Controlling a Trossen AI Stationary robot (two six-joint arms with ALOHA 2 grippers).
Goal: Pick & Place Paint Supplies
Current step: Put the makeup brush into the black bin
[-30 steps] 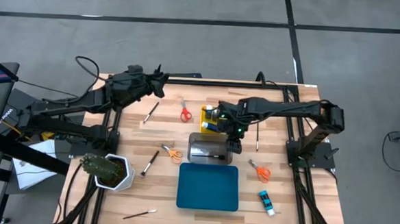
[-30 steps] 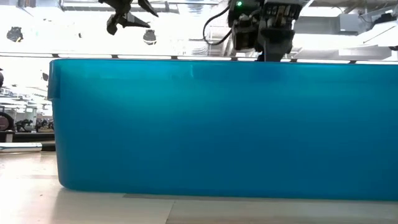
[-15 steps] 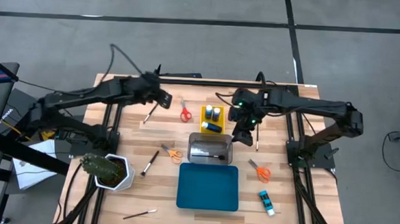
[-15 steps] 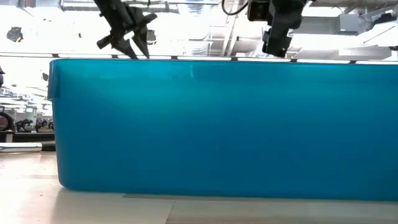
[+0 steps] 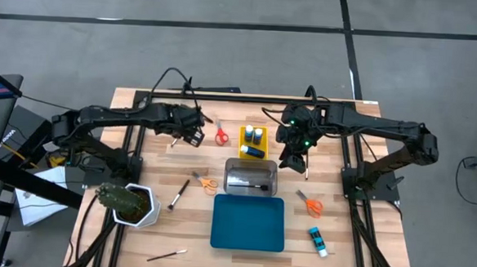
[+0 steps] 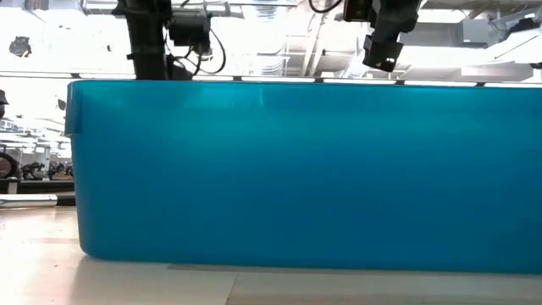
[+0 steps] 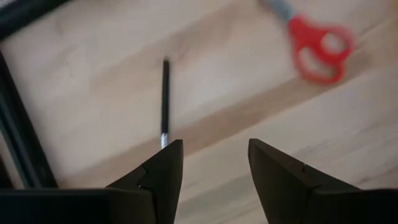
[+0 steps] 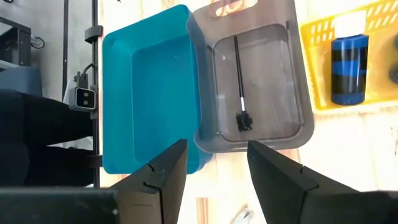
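Note:
My left gripper [image 5: 192,136] [image 7: 211,168] is open and points down above a thin dark paintbrush [image 7: 165,93] [image 5: 178,135] lying flat on the wood. Red-handled scissors [image 7: 317,45] [image 5: 220,136] lie to its right. My right gripper [image 5: 291,155] [image 8: 214,165] is open and empty, hovering just right of the clear tray [image 8: 292,74] [image 5: 250,177]. That tray holds a dark brush [image 8: 239,81]. Blue bottles with white caps [image 5: 254,137] [image 8: 348,62] stand in the yellow tray [image 5: 243,147]. In the low view both grippers show only above the blue tray's wall [image 6: 288,169].
The blue tray [image 5: 248,222] sits near the front edge. Orange scissors [image 5: 206,182] [image 5: 311,205], more brushes [image 5: 177,195] [image 5: 167,254] [image 5: 306,164] and a blue bottle [image 5: 318,241] lie scattered on the table. The cactus in a white pot [image 5: 129,201] stands at the near left.
My left gripper has swung from the far left edge toward the near edge and down, tipping to point at the brush beside the red scissors. My right gripper has risen from the clear tray and drawn back toward the far right; the brush stays in that tray.

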